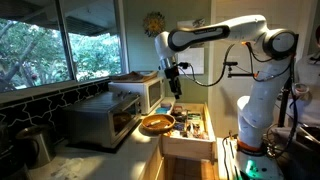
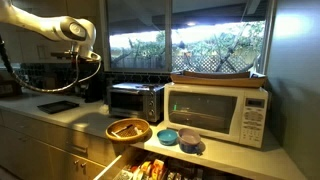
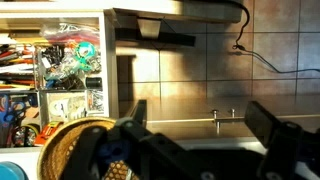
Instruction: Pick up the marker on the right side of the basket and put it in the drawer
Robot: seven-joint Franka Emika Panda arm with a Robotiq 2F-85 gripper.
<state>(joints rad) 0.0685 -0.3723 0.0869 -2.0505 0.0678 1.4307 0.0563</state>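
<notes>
The round orange-brown woven basket (image 1: 157, 124) sits on the counter beside the open drawer (image 1: 192, 138). Both also show in an exterior view, the basket (image 2: 128, 130) above the drawer (image 2: 150, 170). My gripper (image 1: 175, 82) hangs above the basket, well clear of it, and shows at the left in an exterior view (image 2: 86, 86). In the wrist view the gripper (image 3: 200, 118) is open and empty, with the basket (image 3: 72, 148) at the lower left and the cluttered drawer (image 3: 60, 70) at the left. I cannot make out the marker in any view.
A silver toaster oven (image 1: 105, 118) and a white microwave (image 1: 140, 90) stand behind the basket, against the windows. Two small bowls, one blue and one purple, sit in front of the microwave (image 2: 220, 110). A black tray lies at the counter's far end.
</notes>
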